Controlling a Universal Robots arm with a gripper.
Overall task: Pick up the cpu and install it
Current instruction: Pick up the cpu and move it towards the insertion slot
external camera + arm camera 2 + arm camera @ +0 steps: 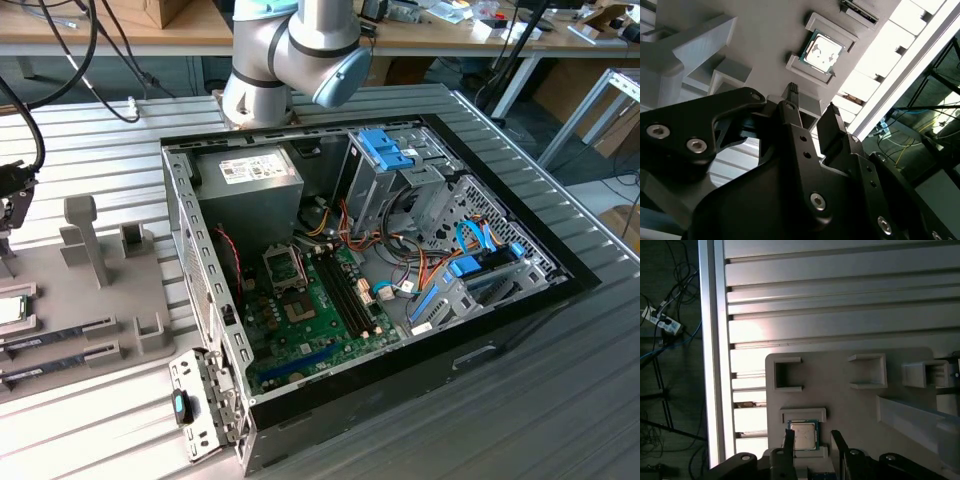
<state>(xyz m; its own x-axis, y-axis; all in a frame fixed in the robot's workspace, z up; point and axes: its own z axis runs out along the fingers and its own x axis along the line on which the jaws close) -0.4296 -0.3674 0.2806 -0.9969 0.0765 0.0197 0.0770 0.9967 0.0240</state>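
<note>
The cpu [822,51] is a small square chip with a silver top and green rim. It lies flat in a raised grey holder on the grey fixture plate [860,415]. In the first wrist view the cpu [802,435] sits just beyond my fingertips. My gripper [812,442] hovers over it, open, with nothing between its two black fingers [791,97]. In the exterior view the gripper [14,205] hangs at the far left edge, above the cpu [10,310]. The open computer case [200,300] holds the motherboard with its cpu socket [283,266].
Two long dark memory sticks [55,335] lie in slots on the fixture plate beside the cpu. Tall grey posts [85,240] stand on the plate between the gripper and the case. The slatted metal table's edge [715,365] runs close by the plate. Cables hang at the exterior view's left.
</note>
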